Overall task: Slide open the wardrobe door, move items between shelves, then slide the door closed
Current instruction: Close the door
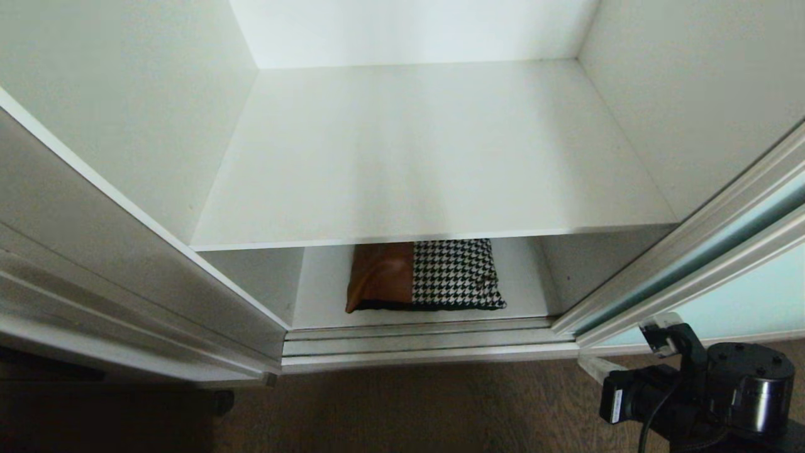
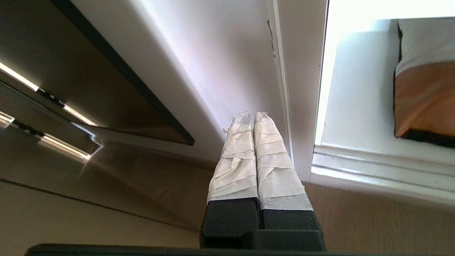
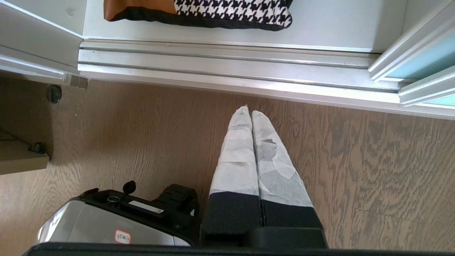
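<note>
The wardrobe stands open, with the sliding wardrobe door (image 1: 742, 296) of frosted aqua glass pushed to the right. A houndstooth cushion (image 1: 427, 277) with a tan-orange patch lies flat on the bottom shelf (image 1: 528, 296), near its front edge. The white shelf (image 1: 427, 157) above it is bare. My right gripper (image 3: 249, 111) is shut and empty, low over the wooden floor just in front of the door track (image 3: 227, 64). My left gripper (image 2: 253, 115) is shut and empty too, pointing at the white wardrobe side panel (image 2: 213, 71) to the left of the opening. The cushion (image 2: 423, 96) shows beyond that panel.
My right arm (image 1: 692, 384) shows at the lower right of the head view. The robot's base (image 3: 106, 227) sits on the wooden floor (image 3: 355, 160) behind the right gripper. A piece of low furniture (image 3: 21, 156) stands left of the wardrobe.
</note>
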Available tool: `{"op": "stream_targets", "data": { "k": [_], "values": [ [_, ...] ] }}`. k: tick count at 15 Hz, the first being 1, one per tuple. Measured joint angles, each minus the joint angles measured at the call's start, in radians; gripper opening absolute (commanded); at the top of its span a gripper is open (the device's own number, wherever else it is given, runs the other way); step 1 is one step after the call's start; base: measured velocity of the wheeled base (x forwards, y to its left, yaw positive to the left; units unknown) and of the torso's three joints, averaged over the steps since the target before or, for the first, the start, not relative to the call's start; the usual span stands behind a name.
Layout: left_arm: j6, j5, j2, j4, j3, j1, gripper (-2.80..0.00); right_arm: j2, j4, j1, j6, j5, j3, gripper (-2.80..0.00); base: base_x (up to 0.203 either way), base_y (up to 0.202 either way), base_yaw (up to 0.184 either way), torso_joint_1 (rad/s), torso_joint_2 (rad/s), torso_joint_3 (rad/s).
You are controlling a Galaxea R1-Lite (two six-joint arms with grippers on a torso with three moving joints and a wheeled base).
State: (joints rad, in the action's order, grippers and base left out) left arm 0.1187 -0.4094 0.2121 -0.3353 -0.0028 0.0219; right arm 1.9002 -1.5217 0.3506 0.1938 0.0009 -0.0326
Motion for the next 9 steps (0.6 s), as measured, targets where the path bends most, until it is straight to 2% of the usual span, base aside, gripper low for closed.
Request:
{"op": "stream_targets", "data": {
  "k": [3, 6, 8, 9],
  "values": [
    [-0.052, 0.01, -0.052, 0.015, 0.001, -0.008, -2.8, 0.005, 0.0, 0.0, -0.001, 0.0, 0.0, -2.8, 0.0, 0.0, 0.0, 0.0, 0.0, 0.0],
    [-0.058, 0.061, -0.117, 0.105, 0.002, -0.015, -2.8, 0.016, 0.0, 0.0, 0.0, 0.001, -0.005, -2.8, 0.0, 0.0, 0.0, 0.0, 0.0, 0.0],
    [-0.024, 0.097, -0.162, 0.176, 0.002, -0.017, -2.8, 0.023, 0.0, 0.0, 0.001, 0.0, -0.008, -2.8, 0.0, 0.0, 0.0, 0.0, 0.0, 0.0],
    [0.021, 0.144, -0.181, 0.221, -0.001, -0.017, -2.8, 0.026, 0.0, 0.0, 0.0, 0.001, -0.01, -2.8, 0.0, 0.0, 0.0, 0.0, 0.0, 0.0]
  ]
}}
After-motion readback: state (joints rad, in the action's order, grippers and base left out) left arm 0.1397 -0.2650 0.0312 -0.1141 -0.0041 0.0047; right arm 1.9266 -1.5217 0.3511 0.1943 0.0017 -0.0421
